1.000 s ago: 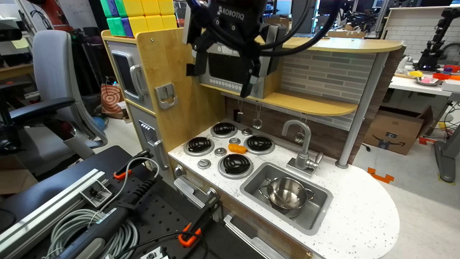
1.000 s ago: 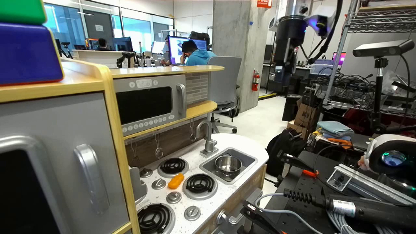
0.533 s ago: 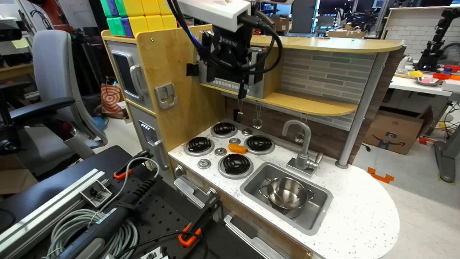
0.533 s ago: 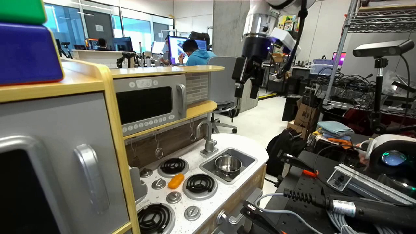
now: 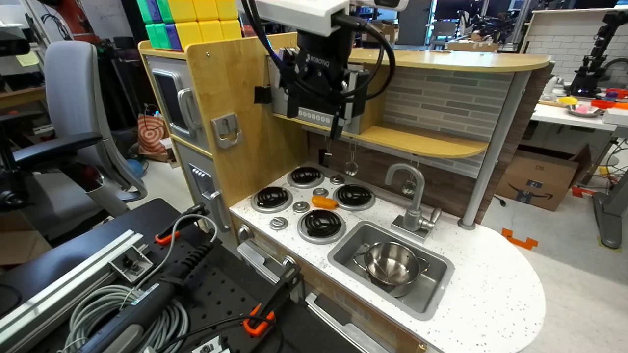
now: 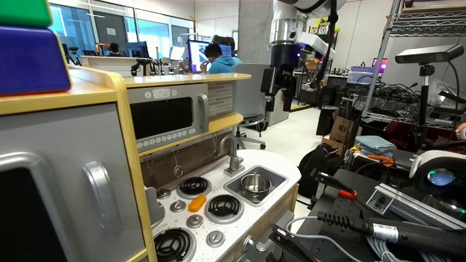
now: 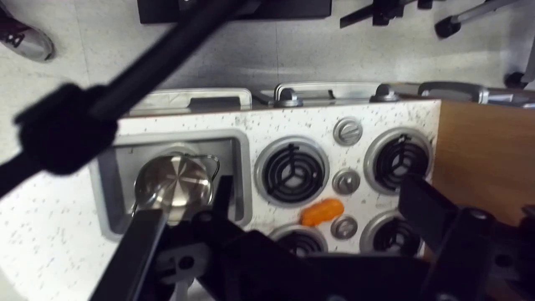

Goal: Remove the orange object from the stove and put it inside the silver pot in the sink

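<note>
The lumpy, peanut-shaped orange object (image 7: 322,212) is just lying on the white speckled countertop (image 5: 495,274), right beside two of the black coil burners (image 5: 321,224) with silver rings, plus a couple of the round silver-grey knobs (image 7: 344,227). Can't tell if it touches any of them. Next over, the shiny silver metal pot (image 5: 391,264) with two loop handles sits in the grey rectangular sink (image 7: 245,175), and a curved grey faucet (image 5: 418,196) stands just beside the sink. In both exterior views the black Robotiq gripper (image 6: 278,107) hangs way above the counter pointing down, jaws spread wide; in the wrist view the orange object shows in the gap between them, well below. Further out there's a grey microwave (image 6: 164,112) with a dark window, and green, yellow and blue blocks (image 5: 194,24) stacked on a wooden cabinet (image 5: 245,88).
</note>
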